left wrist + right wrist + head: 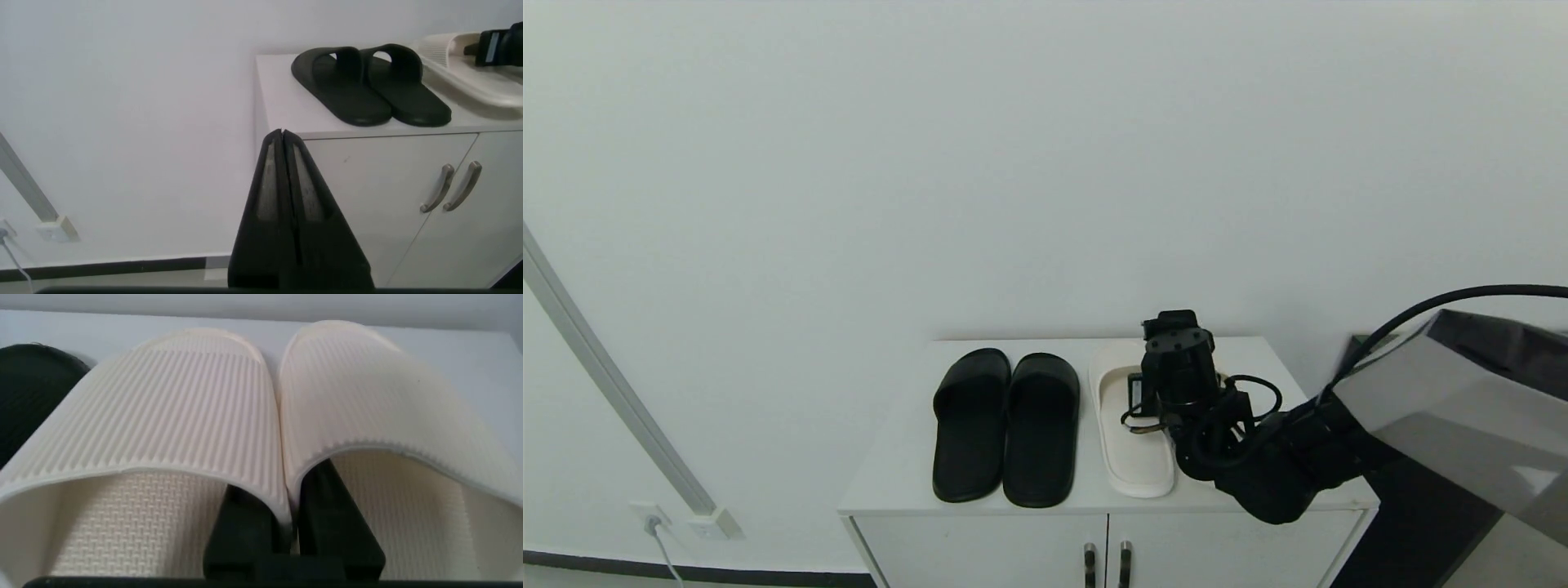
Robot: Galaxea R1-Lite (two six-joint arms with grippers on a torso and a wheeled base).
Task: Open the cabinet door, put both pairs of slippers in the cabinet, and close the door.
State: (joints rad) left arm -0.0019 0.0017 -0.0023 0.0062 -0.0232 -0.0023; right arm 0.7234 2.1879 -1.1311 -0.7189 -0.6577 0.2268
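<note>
My right gripper [288, 513] clamps the white slippers' [196, 400] adjoining inner walls atop the cabinet [890, 474]; left gripper [282, 145] pressed together.

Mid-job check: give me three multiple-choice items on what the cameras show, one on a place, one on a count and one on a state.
1. Where is the right gripper?
A. At the door handles
B. At the cream slippers
C. At the black slippers

2. How many slippers lie on the cabinet top?
A. Two
B. Four
C. Six

3. How do the cabinet doors stand?
A. Both shut
B. One swung open
C. Both swung open

Answers:
1 B: the right gripper is tucked in at the straps of the cream slippers, which fill the right wrist view.
2 B: the black slippers are a pair, the cream ones are a second pair, and both lie on the cabinet top.
3 A: the cabinet doors sit flush, with the handles side by side.
</note>
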